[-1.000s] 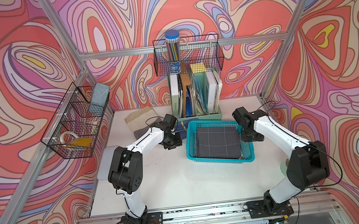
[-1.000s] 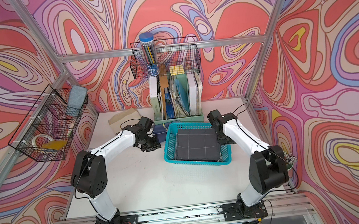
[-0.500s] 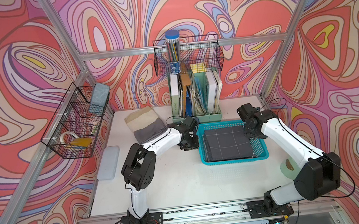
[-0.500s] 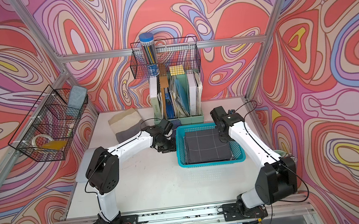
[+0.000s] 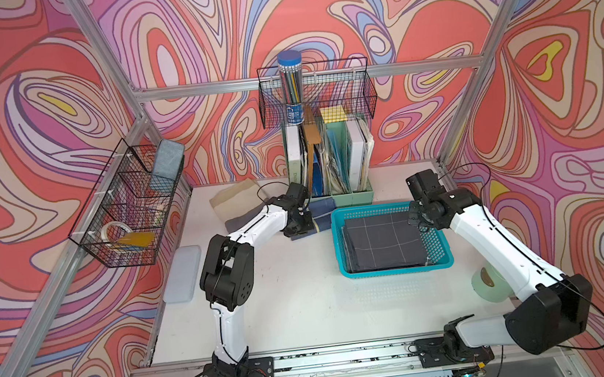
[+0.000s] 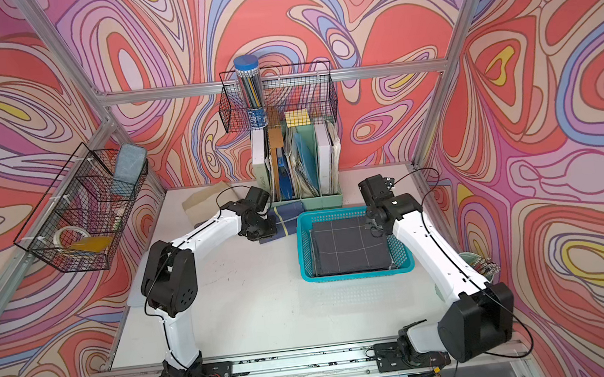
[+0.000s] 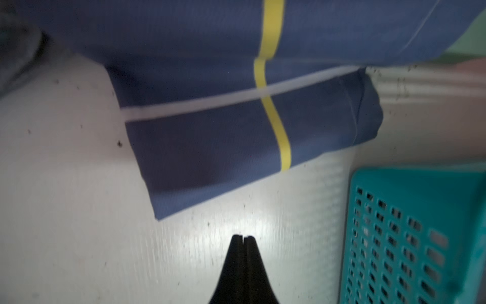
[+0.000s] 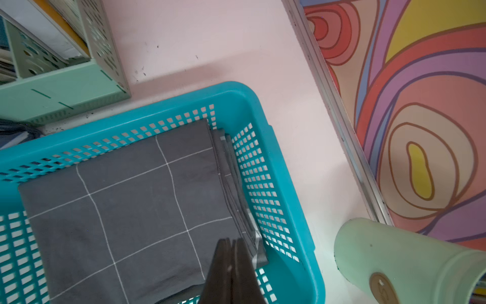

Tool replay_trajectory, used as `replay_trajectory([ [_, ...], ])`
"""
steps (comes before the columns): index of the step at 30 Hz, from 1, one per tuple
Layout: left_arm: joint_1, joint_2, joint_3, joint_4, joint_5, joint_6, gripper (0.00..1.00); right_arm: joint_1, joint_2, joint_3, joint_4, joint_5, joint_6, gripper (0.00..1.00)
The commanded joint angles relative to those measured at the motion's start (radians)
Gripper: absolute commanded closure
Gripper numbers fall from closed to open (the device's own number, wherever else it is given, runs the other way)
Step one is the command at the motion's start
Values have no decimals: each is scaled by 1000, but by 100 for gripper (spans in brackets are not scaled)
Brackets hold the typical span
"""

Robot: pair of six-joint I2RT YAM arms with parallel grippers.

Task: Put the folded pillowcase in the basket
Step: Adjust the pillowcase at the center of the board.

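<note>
Counter (image 5: 303, 292) scene: pillowcase (image 5: 384, 240) lies in the basket (image 5: 397, 270), seemingly done; my left claw (image 7: 243, 238) and right claw (image 8: 231, 240), pressed together empty, should retreat.

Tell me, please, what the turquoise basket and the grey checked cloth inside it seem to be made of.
The basket looks like moulded plastic, smooth and slightly glossy, with a thick rim and regular slots. The folded pillowcase looks like thin woven fabric, perhaps cotton, matte, with soft stacked edges at its fold.
</note>
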State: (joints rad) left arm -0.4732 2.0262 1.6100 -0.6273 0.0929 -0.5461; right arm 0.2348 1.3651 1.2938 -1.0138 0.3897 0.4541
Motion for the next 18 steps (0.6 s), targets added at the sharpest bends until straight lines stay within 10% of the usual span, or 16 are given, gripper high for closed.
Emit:
replay_trajectory([
  [1,-15,81,80,-19,-55,46,100,-5,3,-19,39,-46,-18,100],
  [18,13,175,13,-17,-189,-133,100,-5,30,-40,129,-168,-66,100],
])
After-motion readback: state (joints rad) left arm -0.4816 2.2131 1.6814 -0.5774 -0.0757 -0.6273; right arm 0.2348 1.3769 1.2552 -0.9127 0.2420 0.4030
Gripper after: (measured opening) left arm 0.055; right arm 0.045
